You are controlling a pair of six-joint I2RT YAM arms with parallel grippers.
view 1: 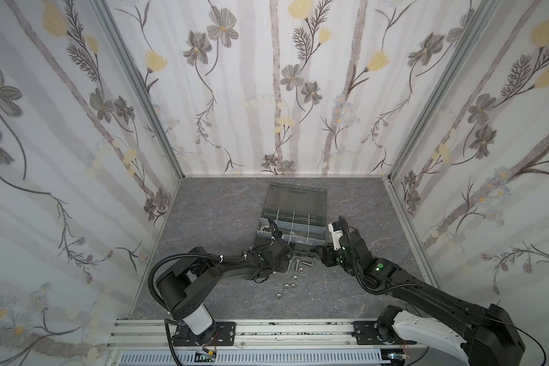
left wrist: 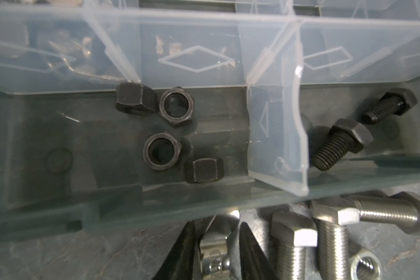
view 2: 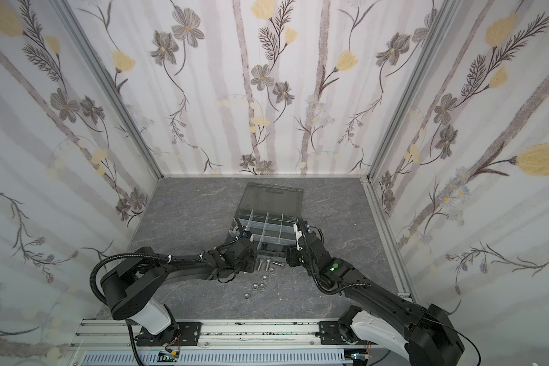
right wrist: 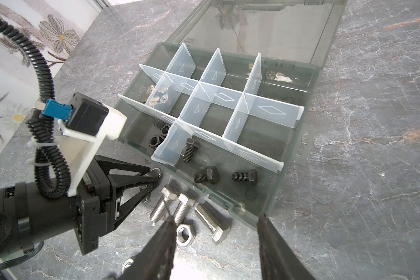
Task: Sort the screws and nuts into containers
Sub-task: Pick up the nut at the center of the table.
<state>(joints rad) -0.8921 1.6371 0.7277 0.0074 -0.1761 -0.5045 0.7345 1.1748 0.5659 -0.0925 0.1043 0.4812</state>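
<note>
The dark grey organiser case [view 1: 323, 228] [view 2: 299, 221] lies open on the table, its containers split by pale dividers [right wrist: 214, 97]. One holds black nuts [left wrist: 176, 106] [right wrist: 159, 134]; the one beside it holds black screws [left wrist: 337, 143] [right wrist: 206, 175]. Silver screws [view 1: 298, 263] [view 2: 268, 263] [right wrist: 209, 220] and silver nuts [view 1: 293, 278] [right wrist: 185, 234] lie on the table in front of the case. My left gripper [left wrist: 217, 228] [right wrist: 154, 175] is down at the case's front wall, its fingers [left wrist: 184, 247] pressed on a small silver fastener [left wrist: 215, 252]. My right gripper [right wrist: 216, 218] [view 1: 314, 252] hovers open over the silver screws.
Several silver pieces fill another compartment [right wrist: 160, 97]. The smoky lid [view 1: 295, 198] lies flat behind the case. More silver nuts [view 2: 246, 295] sit nearer the front rail. Patterned walls enclose the grey marbled table [view 1: 219, 228] on three sides.
</note>
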